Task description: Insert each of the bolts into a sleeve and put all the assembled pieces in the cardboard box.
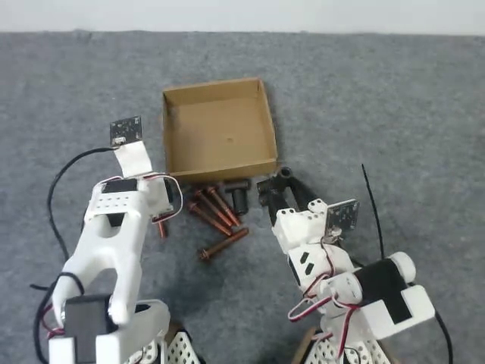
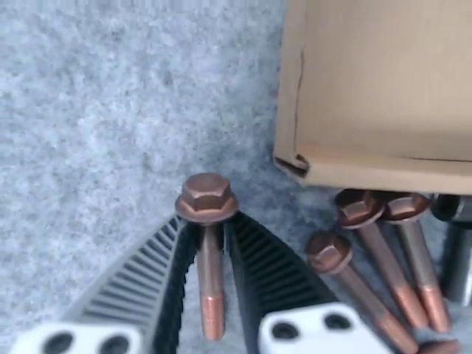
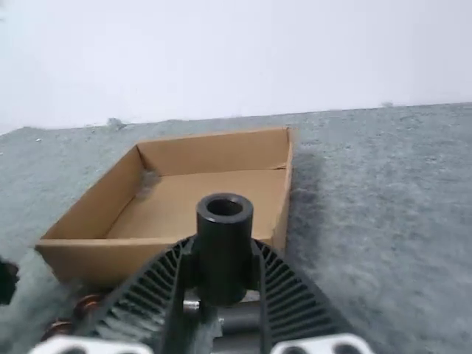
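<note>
Near cardboard box (image 3: 214, 151), left pincer (image 2: 209, 223) clamped on bolt (image 2: 207, 198), right pincer (image 3: 223, 251) on sleeve (image 3: 224, 221)

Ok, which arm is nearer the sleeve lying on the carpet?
Right. The right gripper, holding another sleeve, is beside the lying sleeve; the left gripper, holding a bolt, is left of the loose bolts.

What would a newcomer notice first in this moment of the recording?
The left hand is clamped on a copper-coloured hex-head bolt just off a corner of the open brown cardboard box. The right hand grips a black cylindrical sleeve in front of that box, its open bore showing. More copper bolts lie loose on the grey carpet between the arms.
</note>
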Controlling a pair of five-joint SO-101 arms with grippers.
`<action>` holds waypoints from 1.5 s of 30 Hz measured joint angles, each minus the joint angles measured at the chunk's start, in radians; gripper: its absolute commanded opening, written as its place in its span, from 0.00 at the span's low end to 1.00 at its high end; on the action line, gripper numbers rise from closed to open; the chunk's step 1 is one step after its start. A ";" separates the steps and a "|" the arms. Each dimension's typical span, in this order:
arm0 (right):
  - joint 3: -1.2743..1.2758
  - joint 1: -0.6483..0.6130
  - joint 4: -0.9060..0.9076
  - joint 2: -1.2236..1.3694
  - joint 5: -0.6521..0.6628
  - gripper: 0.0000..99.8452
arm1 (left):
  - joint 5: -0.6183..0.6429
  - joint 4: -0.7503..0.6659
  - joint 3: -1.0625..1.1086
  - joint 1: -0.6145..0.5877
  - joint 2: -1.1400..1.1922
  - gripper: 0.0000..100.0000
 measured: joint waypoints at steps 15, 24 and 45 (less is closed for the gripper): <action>0.002 -0.015 -0.009 0.000 0.000 0.01 | 0.000 -0.049 -0.055 0.212 -0.301 0.01; 0.002 -0.092 -0.009 0.000 0.000 0.01 | 0.000 -0.425 0.100 0.356 -0.463 0.01; -0.084 -0.135 0.193 0.000 0.000 0.01 | -0.006 -0.488 0.158 0.540 -0.560 0.01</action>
